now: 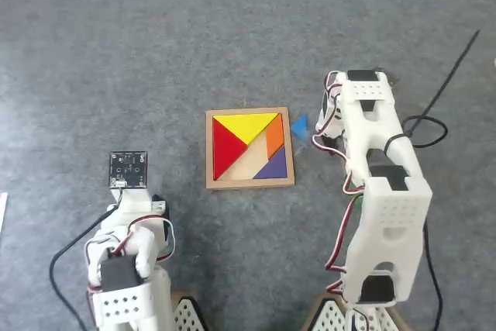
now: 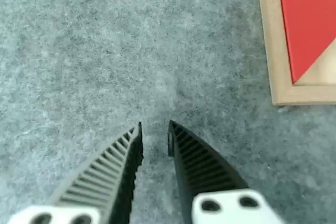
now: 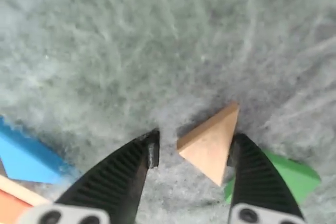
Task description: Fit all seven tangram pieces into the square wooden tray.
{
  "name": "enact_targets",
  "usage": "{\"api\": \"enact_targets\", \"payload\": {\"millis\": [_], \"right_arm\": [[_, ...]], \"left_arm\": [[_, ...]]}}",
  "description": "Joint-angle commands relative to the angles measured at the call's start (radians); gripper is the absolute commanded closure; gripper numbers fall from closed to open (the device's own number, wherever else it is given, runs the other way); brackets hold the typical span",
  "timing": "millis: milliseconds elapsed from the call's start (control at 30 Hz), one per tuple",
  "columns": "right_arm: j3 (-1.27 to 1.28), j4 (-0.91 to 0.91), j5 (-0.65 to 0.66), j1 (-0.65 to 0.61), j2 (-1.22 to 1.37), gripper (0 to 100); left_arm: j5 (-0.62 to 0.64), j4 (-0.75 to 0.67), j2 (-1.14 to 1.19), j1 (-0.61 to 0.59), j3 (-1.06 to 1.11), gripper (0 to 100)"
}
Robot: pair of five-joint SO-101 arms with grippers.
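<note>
The right gripper [image 3: 194, 148] had its fingers [image 3: 139, 163] spread wide, straddling a plain wood triangle [image 3: 210, 148] that lay flat on the carpet [image 3: 157, 35]. One finger looked to be touching an edge of the triangle and the other stood just clear of it, so we judged the piece bracketed but not yet pinched. A green piece [image 3: 289, 174] lay just behind the touching finger, partly hidden by it. A blue triangle [image 3: 26, 158] lay on the far side of the other finger, near the tray.

The left gripper [image 2: 155, 132] hung over bare carpet, its fingers only narrowly apart and holding nothing. It was near the tray's corner but well apart from any loose piece.

The tray [image 1: 209, 153] sat between the two arms at the middle of the table. We counted four pieces seated in it:
- a yellow triangle [image 1: 246, 125] along the far edge
- a red triangle [image 1: 225, 151] down one side
- an orange piece [image 1: 275, 139]
- a purple piece [image 1: 273, 167] on the side toward the right arm [image 1: 380, 191]

A patch of bare wood showed in the near middle of the tray. That left three pieces outside it, the wood triangle, the green piece and the blue one, all on the right arm's side. We put the task a little past halfway.

The wood triangle was small, thin and unpainted, with sharp corners and flat faces. We thought its slanting edges might slip between closing fingers.
</note>
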Motion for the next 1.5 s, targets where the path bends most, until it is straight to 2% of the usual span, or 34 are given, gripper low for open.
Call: {"api": "enact_targets", "payload": {"millis": [0, 233, 400, 700, 900, 1000, 1233, 1467], "right_arm": [[-0.031, 0.013, 0.009, 0.044, -0.002, 77.2], [-0.031, 0.053, 0.009, 0.053, 0.005, 77.6], [-0.031, 0.053, 0.009, 0.053, 0.005, 89.2], [-0.031, 0.058, 0.011, 0.053, -0.002, 86.5], [-0.094, 0.156, 0.011, 0.035, -0.042, 86.5], [-0.130, 0.219, -0.003, -0.001, -0.076, 86.5], [-0.149, 0.280, -0.141, -0.111, -0.203, 86.5], [-0.149, 0.232, -0.239, -0.288, -0.268, 86.5]], "left_arm": [[0.000, 0.003, -0.018, 0.003, -0.012, 92], [0.000, 0.003, -0.018, 0.003, -0.012, 92], [0.000, 0.003, -0.018, 0.003, -0.012, 92], [0.000, 0.003, -0.018, 0.003, -0.012, 92], [0.000, 0.003, -0.018, 0.003, -0.012, 92], [0.000, 0.003, -0.018, 0.003, -0.012, 92], [0.000, 0.003, -0.018, 0.003, -0.012, 92], [0.000, 0.003, -0.018, 0.003, -0.012, 92]]}}
